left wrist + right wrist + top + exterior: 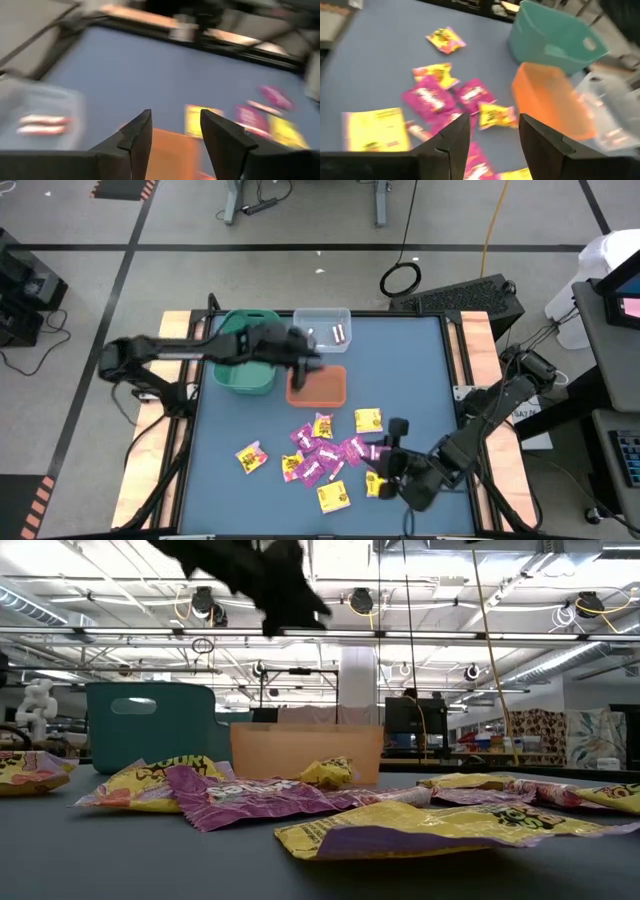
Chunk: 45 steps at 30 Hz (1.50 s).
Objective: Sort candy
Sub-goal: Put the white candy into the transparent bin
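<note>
High view: left pincer (303, 366) part open, empty, over orange bin (330, 388); clear bin (322, 320) holds two sticks (338, 333). Most candy (320, 455) unsorted mid-bench; right pincer (392, 452) part open, empty beside it. Early stage.

Yellow and magenta candy (322, 452); teal bin (244, 364), orange bin (318, 385), seemingly clear bin (322, 326).
</note>
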Motion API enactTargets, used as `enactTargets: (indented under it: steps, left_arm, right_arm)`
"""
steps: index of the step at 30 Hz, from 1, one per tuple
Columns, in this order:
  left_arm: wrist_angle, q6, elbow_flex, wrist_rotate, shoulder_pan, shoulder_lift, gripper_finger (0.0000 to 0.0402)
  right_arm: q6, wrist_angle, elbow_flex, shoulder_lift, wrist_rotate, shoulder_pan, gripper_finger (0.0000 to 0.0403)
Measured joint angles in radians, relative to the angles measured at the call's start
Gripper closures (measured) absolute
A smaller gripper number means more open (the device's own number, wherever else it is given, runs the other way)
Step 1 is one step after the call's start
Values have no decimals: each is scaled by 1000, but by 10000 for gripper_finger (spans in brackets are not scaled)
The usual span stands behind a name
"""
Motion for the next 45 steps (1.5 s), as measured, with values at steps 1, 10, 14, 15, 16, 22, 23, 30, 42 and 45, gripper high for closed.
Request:
enactTargets:
  steps: [1, 10, 14, 15, 16, 22, 23, 30, 42, 45]
  left_arm:
    - [-11, 5, -9, -22, -49, -25, 228]
    - [-56, -20, -52, -407, -471, -109, 228]
    - [-105, -112, -52, -549, -570, -103, 228]
    - [-119, -133, -52, -565, -589, -103, 228]
    - [-128, -151, -52, -578, -606, -104, 228]
    - [-105, -229, -92, -633, -699, -104, 228]
    - [-86, -239, -106, -642, -710, -104, 228]
    - [6, -357, -136, -667, -789, -71, 228]
    - [143, -357, -136, -670, -816, 41, 228]
    - [145, -357, -136, -670, -816, 43, 228]
  right_arm:
    - [47, -19, 0, 0, 1, 21, 243]
    - [553, -253, -9, 1, -49, 108, 243]
    - [723, -299, -47, 2, -82, 110, 243]
    - [769, -300, -59, 2, -95, 110, 243]
    - [811, -292, -73, 2, -116, 110, 243]
    - [968, -193, -174, 2, -129, 113, 243]
    - [949, -148, -196, 6, -118, 112, 243]
    - [706, 185, -268, 101, -15, 103, 241]
    - [876, 16, -144, 310, -123, -5, 245]
    - [923, -138, -83, 360, -174, -20, 245]
